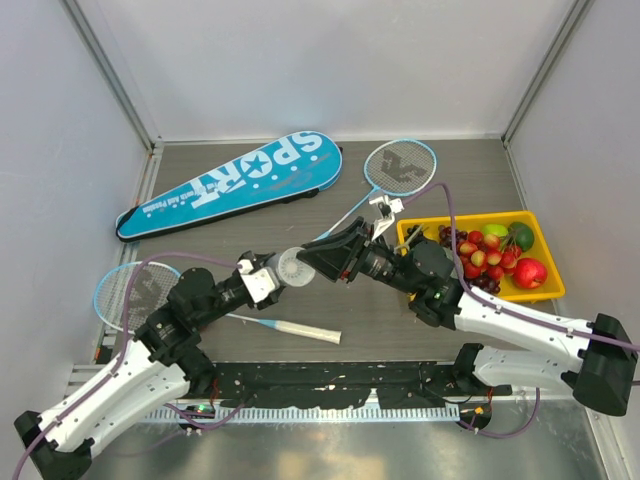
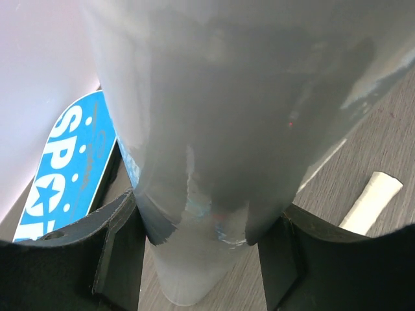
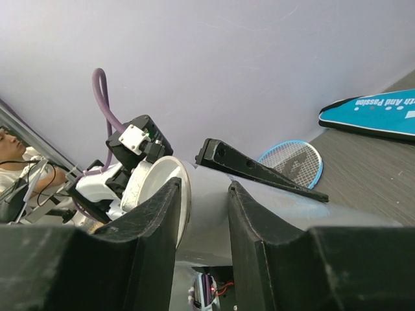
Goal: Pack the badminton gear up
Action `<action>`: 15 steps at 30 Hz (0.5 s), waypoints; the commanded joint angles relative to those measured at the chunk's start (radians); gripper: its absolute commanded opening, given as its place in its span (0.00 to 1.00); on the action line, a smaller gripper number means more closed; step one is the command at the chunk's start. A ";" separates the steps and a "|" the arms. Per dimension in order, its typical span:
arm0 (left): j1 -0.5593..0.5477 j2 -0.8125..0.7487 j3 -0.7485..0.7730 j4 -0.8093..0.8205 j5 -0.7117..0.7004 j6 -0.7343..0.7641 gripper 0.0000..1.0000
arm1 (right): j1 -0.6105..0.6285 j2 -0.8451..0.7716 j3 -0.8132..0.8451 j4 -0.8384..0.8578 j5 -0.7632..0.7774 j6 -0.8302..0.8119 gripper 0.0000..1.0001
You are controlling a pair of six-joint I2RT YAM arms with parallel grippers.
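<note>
The tube point(image 2: 214, 129) is showing a smooth, translucent white plastic wall with a semi-gloss finish that is carrying soft reflections. The fingers point(image 2: 113, 259) of the left hand point(image 2: 198, 259) and those of the right hand point(image 3: 202, 220) are presenting matt black surfaces with a faint grain; whether they are rubber or plastic cannot be told. The tabletop point(image 1: 470, 165) is displaying a matt grey wood-grain finish. The bag point(image 1: 235, 182) is reading as smooth blue sheet material with white print and a slight sheen. The grip point(image 1: 305, 331) of the near racket point(image 1: 135, 292) is looking like a pale matt wrap. The tray point(image 1: 530, 296) is showing glossy yellow plastic, and the fruit point(image 1: 495, 255) is shining. The arm shells point(image 1: 520, 325) are appearing as smooth white plastic.
</note>
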 commanded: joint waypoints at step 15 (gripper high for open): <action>-0.017 -0.041 0.078 0.260 -0.041 0.036 0.00 | 0.016 -0.042 0.080 -0.386 -0.070 -0.049 0.54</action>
